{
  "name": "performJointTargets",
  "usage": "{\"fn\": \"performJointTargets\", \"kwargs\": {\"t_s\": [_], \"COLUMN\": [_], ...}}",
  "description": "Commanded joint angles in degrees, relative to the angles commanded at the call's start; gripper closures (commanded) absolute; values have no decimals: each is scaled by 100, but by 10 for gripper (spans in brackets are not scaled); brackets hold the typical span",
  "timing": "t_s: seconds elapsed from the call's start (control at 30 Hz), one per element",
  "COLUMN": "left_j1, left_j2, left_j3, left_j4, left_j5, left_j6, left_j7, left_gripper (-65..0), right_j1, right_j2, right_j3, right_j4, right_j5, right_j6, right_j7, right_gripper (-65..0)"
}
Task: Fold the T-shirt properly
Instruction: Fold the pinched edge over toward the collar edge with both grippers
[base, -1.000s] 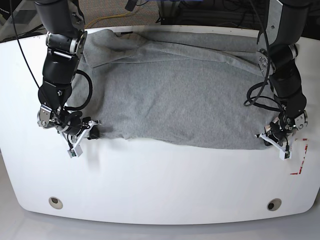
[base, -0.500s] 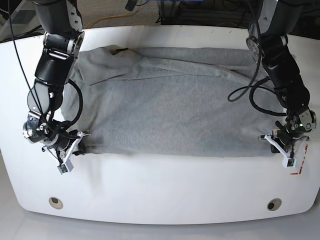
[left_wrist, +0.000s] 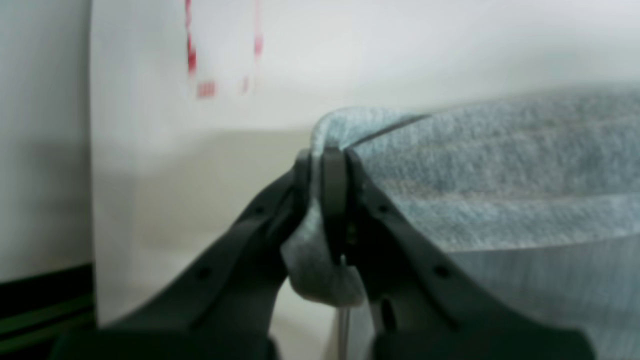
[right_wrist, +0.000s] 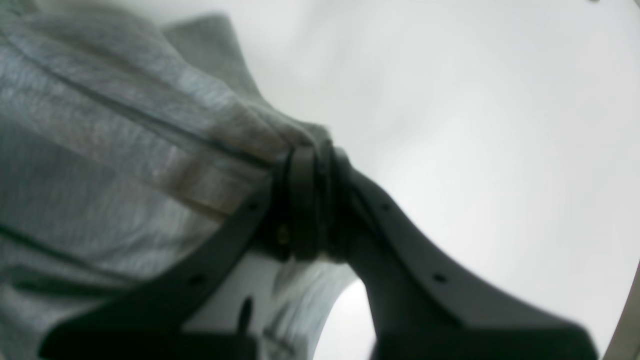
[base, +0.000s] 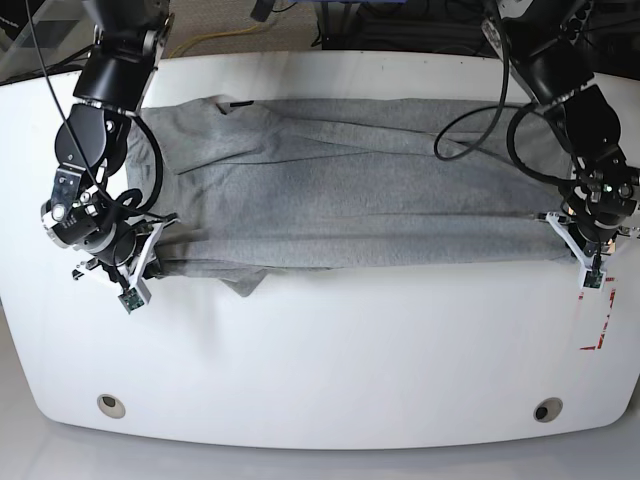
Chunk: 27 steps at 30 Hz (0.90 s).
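Note:
The heather-grey T-shirt (base: 350, 190) lies stretched across the white table (base: 330, 350) as a long, taut band. No lettering shows. My left gripper (base: 580, 258) is shut on the shirt's near left corner. In the left wrist view the jaws (left_wrist: 322, 165) pinch a fold of grey cloth (left_wrist: 500, 165) just above the table. My right gripper (base: 140, 275) is shut on the near right corner. In the right wrist view the jaws (right_wrist: 310, 170) clamp bunched cloth (right_wrist: 100, 125). A small flap (base: 245, 283) pokes out of the near edge at the right.
Red tape marks (base: 598, 320) sit on the table just in front of the left gripper, and show in the left wrist view (left_wrist: 200, 65). Two round holes (base: 112, 405) (base: 547, 409) lie near the front edge. Cables run behind the table's far edge.
Both grippers moved back from the front edge and further apart, holding the shirt's corners. The shirt went from a wide spread to a narrower, taut band, and a small flap appeared at the near right.

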Motion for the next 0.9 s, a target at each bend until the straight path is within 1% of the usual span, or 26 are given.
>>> {"fn": "performJointTargets", "kwargs": {"t_s": [0.13,0.23,0.33,0.47,0.53,0.57,0.6,0.63,0.67,0.7,0.77,0.8,0.87,0.9], "left_j1": [536,862,1099,1398,1574,1626,1670,1723,1749,1749,1767,1767,1758,1741], "left_j2": [18,18,18,-9,-18,-26,-35,-35,-35,-35,-35,-35,-35,-35], "left_j3": [0,0,-9,26,105,185,229,255,255,246,246,246,246,246], "left_j4": [299,431,484,440,440,440,440,440,440,440,440,440,440,440], "left_j5": [0,-18,-26,-26,-26,-9,-9,-9,-9,-9,-26,-26,-26,-26], "left_j6": [-167,-176,-176,-176,-185,-185,-185,-185,-185,-185,-185,-185,-185,-185], "left_j7": [35,132,246,264,264,264,264,255,246,237,229,229,229,220], "left_gripper": [0,0,0,0,-38,-76,-121,-179,-226,-276,-378,-394,-392,-379], "right_j1": [-325,-651,-976,-1380,-1495,-1503,-1495,-1459,-1371,-1284,-1064,-958,-703,-501], "right_j2": [-246,-396,-492,-624,-642,-642,-659,-721,-782,-835,-932,-949,-967,-993], "right_j3": [343,589,633,659,642,633,633,633,633,633,633,624,554,440], "right_j4": [440,809,967,967,967,967,967,967,967,967,949,914,703,492], "right_j5": [0,0,0,0,0,0,0,0,0,0,0,0,9,9], "right_j6": [0,0,0,0,0,0,0,0,0,0,0,0,0,0], "right_j7": [-360,-598,-633,-607,-607,-607,-607,-607,-607,-615,-615,-615,-633,-624], "right_gripper": [-41,-41,-46,-49,-52,-70,-98,-152,-192,-249,-387,-433,-504,-514]}}
